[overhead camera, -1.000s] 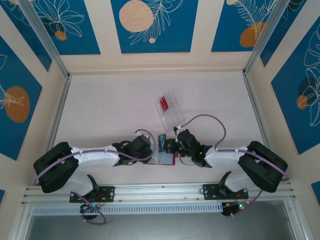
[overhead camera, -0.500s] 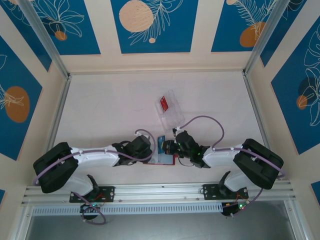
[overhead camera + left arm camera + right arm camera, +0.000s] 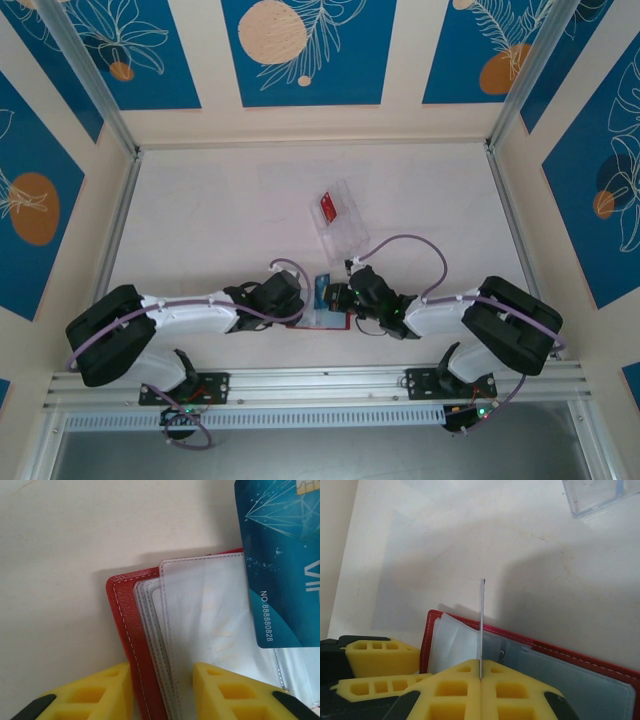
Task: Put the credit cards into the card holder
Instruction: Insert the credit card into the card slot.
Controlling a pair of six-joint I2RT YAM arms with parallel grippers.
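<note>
Small update: over the last second the right arm has crept toward 9 o'clock in the top view. The right hand (image 3: 338, 296) still reaches in from the open card holder's 3 o'clock side, with just its fingers over it. The left arm hasn't budged at all.

The right hand is clenched tight on the blue card (image 3: 481, 615). Its own wrist cam catches the card dead edge-on, standing upright with the free end pointing to 12 o'clock, right over the holder's clear sleeves. From the left wrist cam the card's face shows at 2 o'clock, overlapping the corner of the top sleeve. I can't tell if it's touching the plastic yet, but it doesn't look tucked into any pocket.

The left hand (image 3: 162, 695) has its fingers either side of the holder's red cover and sleeve stack, grasping that 9 o'clock end so it stays put on the table (image 3: 220, 220).

My read is that the card is lined up but not yet inserted. Next it has to find a sleeve mouth without snagging. The clear tray (image 3: 340, 230) at 12 o'clock from the holder has a red card (image 3: 327, 207) in it, so there's plenty left to do.
</note>
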